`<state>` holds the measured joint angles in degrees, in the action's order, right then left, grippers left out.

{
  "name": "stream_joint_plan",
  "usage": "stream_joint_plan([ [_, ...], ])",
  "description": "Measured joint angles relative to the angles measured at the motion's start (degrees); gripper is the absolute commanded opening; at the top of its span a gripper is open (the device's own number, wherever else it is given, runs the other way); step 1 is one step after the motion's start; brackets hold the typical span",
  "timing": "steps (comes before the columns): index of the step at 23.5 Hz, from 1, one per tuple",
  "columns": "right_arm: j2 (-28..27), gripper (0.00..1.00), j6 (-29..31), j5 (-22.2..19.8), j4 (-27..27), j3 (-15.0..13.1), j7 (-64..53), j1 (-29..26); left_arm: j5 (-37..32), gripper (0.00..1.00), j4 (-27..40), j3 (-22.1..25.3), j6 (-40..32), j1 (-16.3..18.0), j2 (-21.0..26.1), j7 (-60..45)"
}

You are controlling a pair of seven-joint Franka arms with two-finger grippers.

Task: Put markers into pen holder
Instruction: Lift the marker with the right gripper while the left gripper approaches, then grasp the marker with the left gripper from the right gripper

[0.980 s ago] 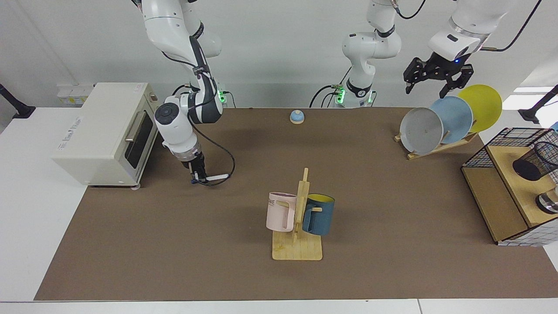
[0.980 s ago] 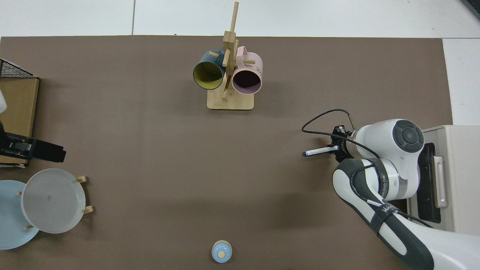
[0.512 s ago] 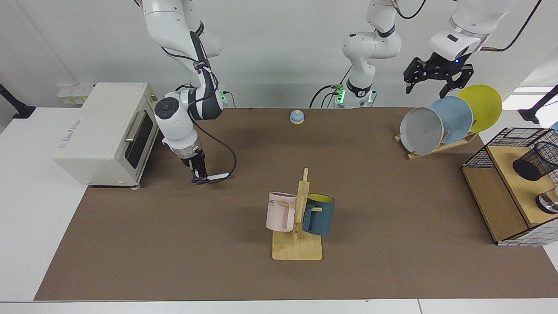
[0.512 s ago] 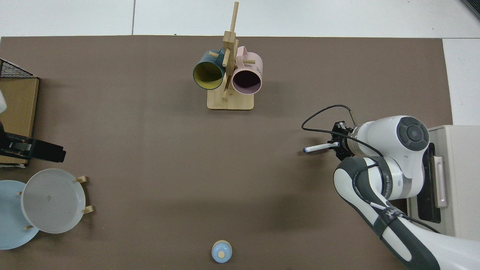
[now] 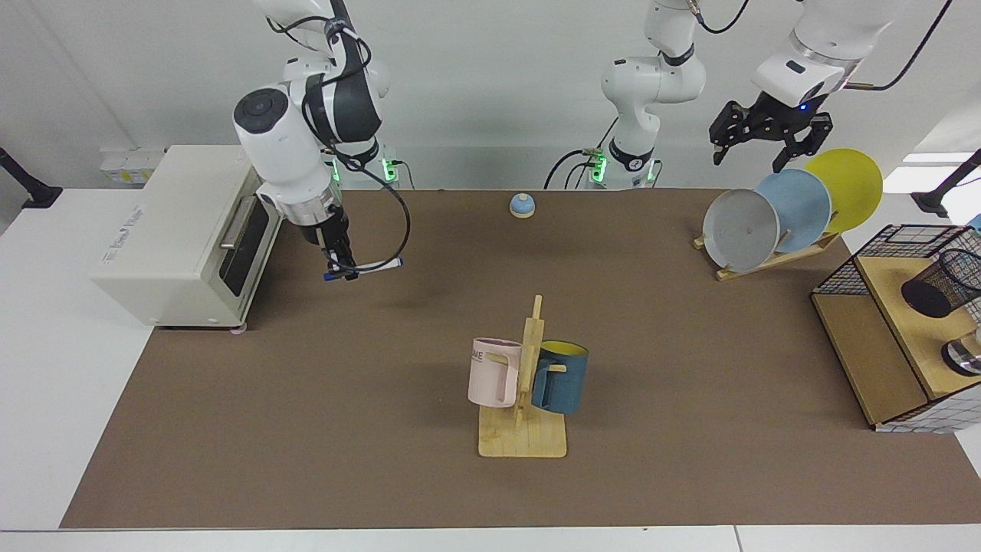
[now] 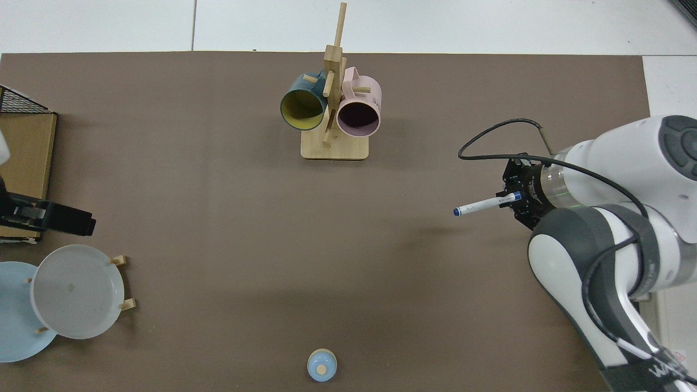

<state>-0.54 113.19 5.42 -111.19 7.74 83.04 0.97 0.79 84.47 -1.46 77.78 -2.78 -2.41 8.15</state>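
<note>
Brown table mat (image 5: 690,345), white wall behind (image 5: 498,92), toaster oven (image 5: 184,230)

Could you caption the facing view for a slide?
Right gripper lifts the marker above the table; left gripper waits.

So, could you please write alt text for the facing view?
The right gripper holds a white marker with blue cap level above the brown table. The left gripper waits open above three plates, far from the black wire-mesh pen holder.
</note>
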Motion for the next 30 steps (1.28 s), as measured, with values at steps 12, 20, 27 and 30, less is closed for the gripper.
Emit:
stream_joint_plan([
  [12,6.2,0.00,-14.0,2.1,7.9,0.2,4.5,5.1,2.2,1.00,0.0,0.0,0.2,0.0,0.0,0.2],
  [20,6.3,0.00,-13.8,4.3,8.0,0.6,16.3,14.2,3.7,0.97,0.0,-2.6,2.7,-0.9,0.0,6.4],
  [27,6.2,0.00,-10.3,5.8,8.1,0.7,18.0,18.1,5.4,0.97,0.4,-5.6,6.8,-3.6,0.0,18.2],
  [30,6.0,0.00,-9.1,5.9,8.1,0.8,18.2,20.1,7.9,0.96,1.1,-5.7,10.2,-3.8,0.0,25.0],
])
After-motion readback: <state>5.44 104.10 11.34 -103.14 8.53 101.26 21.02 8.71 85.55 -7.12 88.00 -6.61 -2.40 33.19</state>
